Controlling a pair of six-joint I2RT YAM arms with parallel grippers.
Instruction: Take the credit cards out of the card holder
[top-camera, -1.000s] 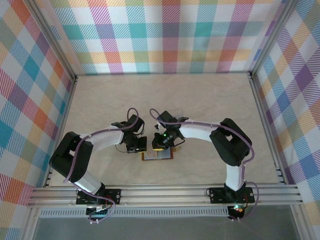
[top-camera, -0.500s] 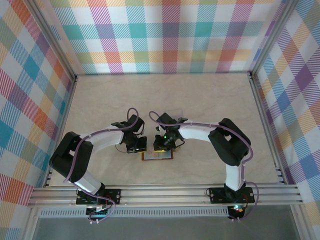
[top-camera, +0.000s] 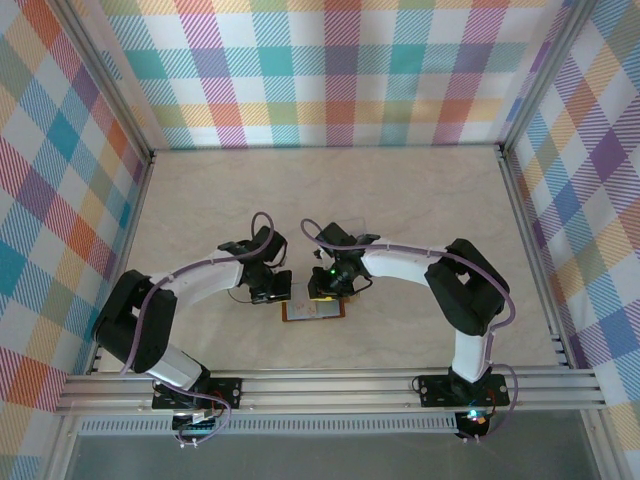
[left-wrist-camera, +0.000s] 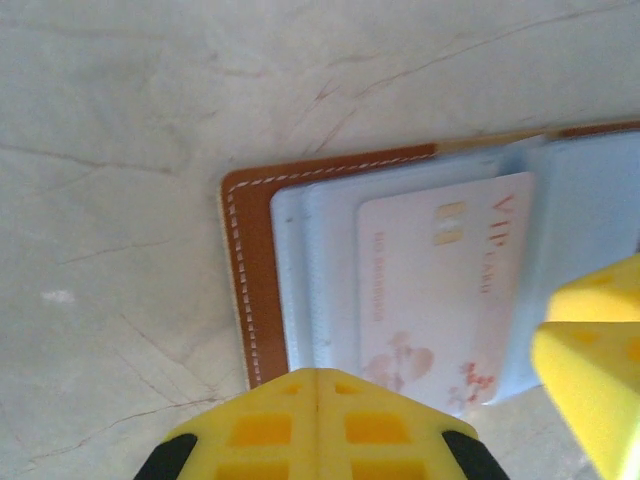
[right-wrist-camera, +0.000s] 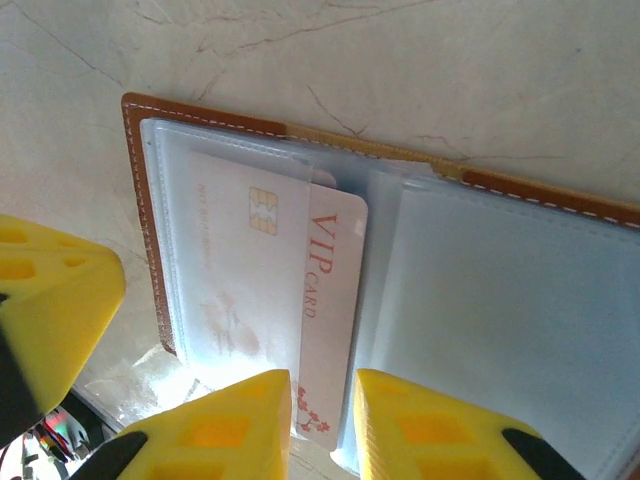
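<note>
The card holder (top-camera: 314, 311) lay open and flat on the table (top-camera: 400, 200), brown stitched edge and clear sleeves (right-wrist-camera: 500, 300) facing up. Your left gripper (top-camera: 272, 293) sat at the card holder's left end, and your right gripper (top-camera: 322, 292) was over its middle, the two close together. In the left wrist view, your left gripper (left-wrist-camera: 318, 420) had its yellow fingers pressed together with only a seam between them and nothing in them. Its tips were right at the card holder's (left-wrist-camera: 250, 290) edge; I couldn't tell if they touched. One credit card (left-wrist-camera: 440, 290), whitish-pink with a gold chip and VIP lettering, sat in the sleeve nearest that end. In the right wrist view the credit card (right-wrist-camera: 330, 290) was partly out of its sleeve, with the lettered strip bare toward the card holder's (right-wrist-camera: 135, 150) fold. Your right gripper (right-wrist-camera: 325, 425) had its jaws parted by a narrow gap, and the card's end lay in that gap. I couldn't tell if the pads were pinching it.
</note>
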